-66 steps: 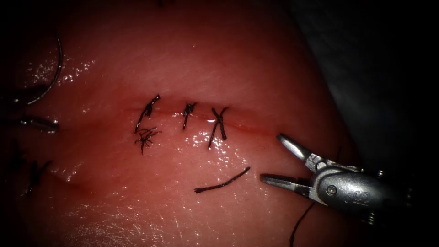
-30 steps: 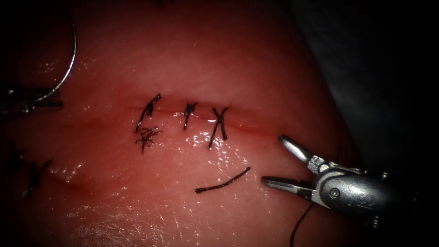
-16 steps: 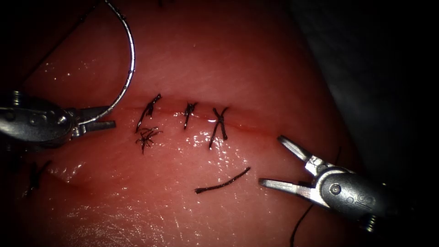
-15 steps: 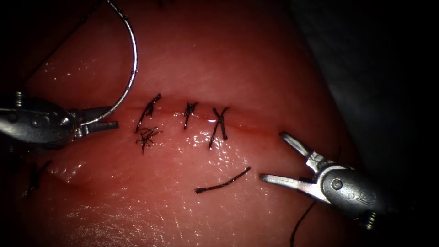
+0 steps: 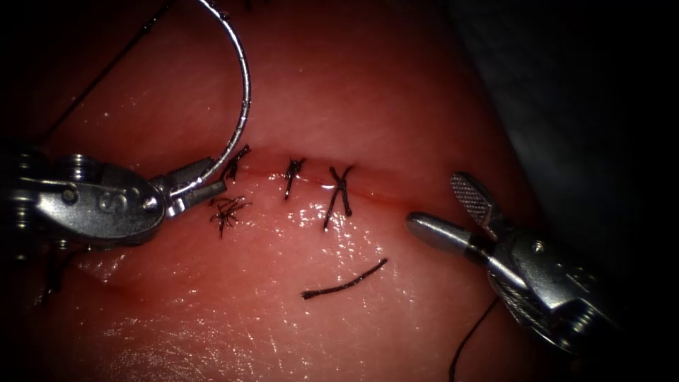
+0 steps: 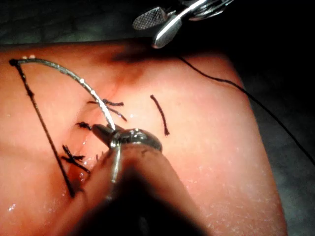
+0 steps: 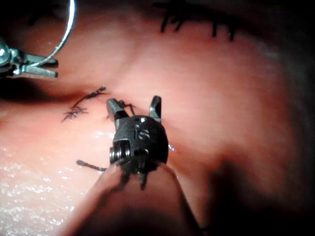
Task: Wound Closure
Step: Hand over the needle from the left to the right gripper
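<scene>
Endoscope view | left steel needle driver point(image 5: 206, 185) clamps curved silver needle point(image 5: 242, 106) near one end, clear of pink tissue point(image 5: 396, 106), left of stitched cut point(image 5: 311, 177) | right steel needle driver point(image 5: 445, 209) gapes wide, empty, right of cut

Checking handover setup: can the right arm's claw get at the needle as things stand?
Probably yes. The right claw is open and holds nothing; bare tissue lies between it and the needle, which arcs free above the left claw gripping one end.

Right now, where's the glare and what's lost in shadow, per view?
Endoscope view: glare patches on the wet tissue below the cut, corners dark. Left wrist view: left tool holds the glinting needle, its shaft shadowed. Right wrist view: right tool open, empty, foreground shaft blurred.
</scene>
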`<state>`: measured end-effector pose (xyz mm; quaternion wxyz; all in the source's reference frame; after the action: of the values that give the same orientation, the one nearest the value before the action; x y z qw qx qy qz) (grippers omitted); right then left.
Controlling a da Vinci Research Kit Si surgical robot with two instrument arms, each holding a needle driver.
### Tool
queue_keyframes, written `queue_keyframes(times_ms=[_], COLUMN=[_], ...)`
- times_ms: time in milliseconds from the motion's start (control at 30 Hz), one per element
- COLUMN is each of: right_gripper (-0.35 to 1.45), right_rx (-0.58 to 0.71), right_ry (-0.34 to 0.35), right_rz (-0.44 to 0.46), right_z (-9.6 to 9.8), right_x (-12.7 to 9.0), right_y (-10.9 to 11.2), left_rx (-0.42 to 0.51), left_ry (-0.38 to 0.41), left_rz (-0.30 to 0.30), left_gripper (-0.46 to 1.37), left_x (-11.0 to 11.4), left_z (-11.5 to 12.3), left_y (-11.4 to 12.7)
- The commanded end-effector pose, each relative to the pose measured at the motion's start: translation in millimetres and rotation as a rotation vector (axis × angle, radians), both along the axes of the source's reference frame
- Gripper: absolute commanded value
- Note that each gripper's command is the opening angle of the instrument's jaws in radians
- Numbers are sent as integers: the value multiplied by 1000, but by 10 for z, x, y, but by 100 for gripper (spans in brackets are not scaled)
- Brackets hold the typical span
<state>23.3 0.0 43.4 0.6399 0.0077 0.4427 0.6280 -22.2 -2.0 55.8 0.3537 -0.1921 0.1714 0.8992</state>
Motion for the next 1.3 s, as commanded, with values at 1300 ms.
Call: queue_keyframes(times_ms=[1300], right_gripper=[71], right_rx=[156], right_ry=[-233], right_rz=[107], right_z=[-56], right_x=[109], right_y=[38], left_rx=[-282], left_ry=[245], left_rz=[53], left_gripper=[-35], left_x=[-68], left_z=[11], left_y=[-28])
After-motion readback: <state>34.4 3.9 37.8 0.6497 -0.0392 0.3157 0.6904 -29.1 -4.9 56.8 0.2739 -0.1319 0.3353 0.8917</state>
